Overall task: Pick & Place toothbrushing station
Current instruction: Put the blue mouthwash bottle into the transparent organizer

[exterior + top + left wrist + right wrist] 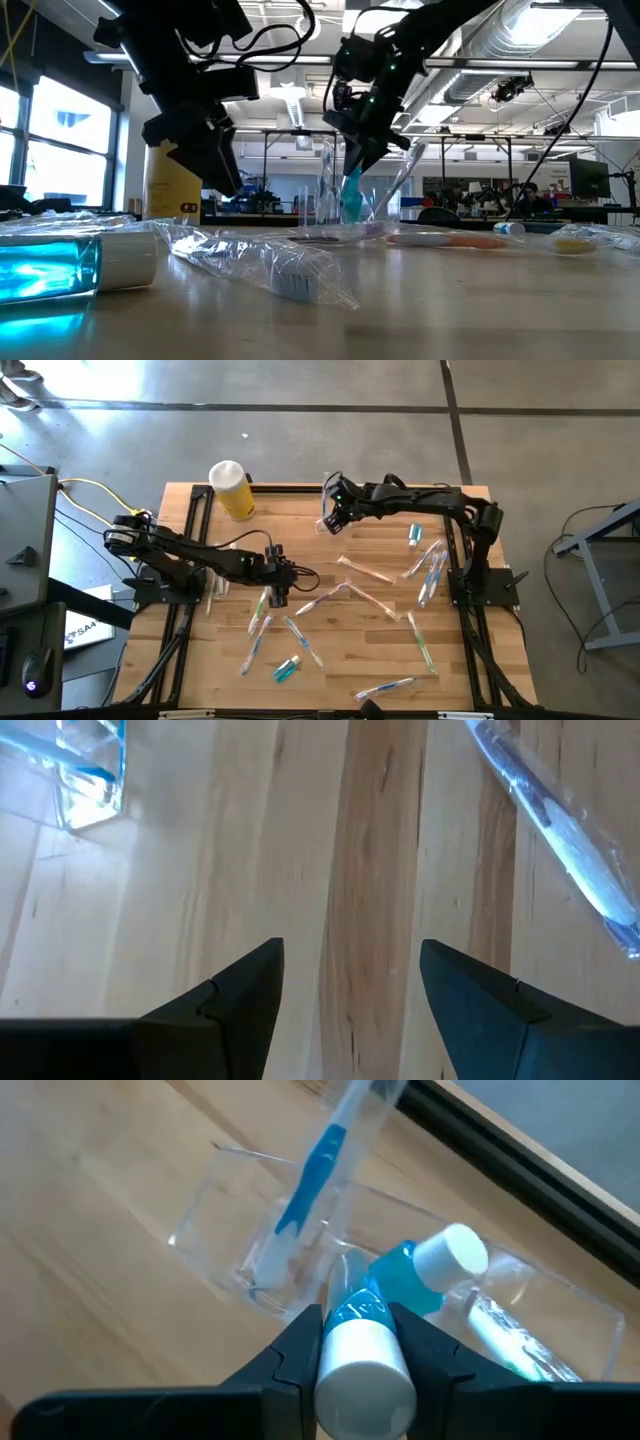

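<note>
Right end effector (355, 1342) clamped on a teal tube (362, 1345), white cap up, directly over the clear cup (300, 1240) holding a brush (315, 1165) and another tube (432, 1266). Left end effector (350, 985) gaping, empty, above bare surface (370, 850), wrapped brushes (258, 625) just beside it.
</note>
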Robot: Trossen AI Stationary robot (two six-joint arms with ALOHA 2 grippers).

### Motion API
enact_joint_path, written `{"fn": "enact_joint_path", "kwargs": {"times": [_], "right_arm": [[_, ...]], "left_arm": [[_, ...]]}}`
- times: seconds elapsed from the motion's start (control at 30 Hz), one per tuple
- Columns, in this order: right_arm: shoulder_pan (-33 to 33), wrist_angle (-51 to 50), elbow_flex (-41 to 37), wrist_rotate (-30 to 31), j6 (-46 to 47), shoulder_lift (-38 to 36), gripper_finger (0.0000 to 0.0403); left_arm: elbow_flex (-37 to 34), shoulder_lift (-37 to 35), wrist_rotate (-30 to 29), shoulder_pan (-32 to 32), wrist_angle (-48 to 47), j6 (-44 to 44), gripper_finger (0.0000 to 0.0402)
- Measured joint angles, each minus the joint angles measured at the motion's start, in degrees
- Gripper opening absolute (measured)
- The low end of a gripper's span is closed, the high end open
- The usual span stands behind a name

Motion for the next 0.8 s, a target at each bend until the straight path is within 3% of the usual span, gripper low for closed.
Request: {"fn": "enact_joint_path", "kwargs": {"times": [0.73, 0.8], "right_arm": [[-0.95, -6.81, -0.04, 0.30, -0.46, -0.28, 0.0083], [-0.95, -6.81, -0.04, 0.30, -0.47, -0.28, 0.0098]], "left_arm": [[-1.51, 0.00, 0.35, 0.00, 4.59, 1.31, 0.0228], [-1.51, 0.00, 0.40, 0.00, 4.54, 1.34, 0.0228]]}}
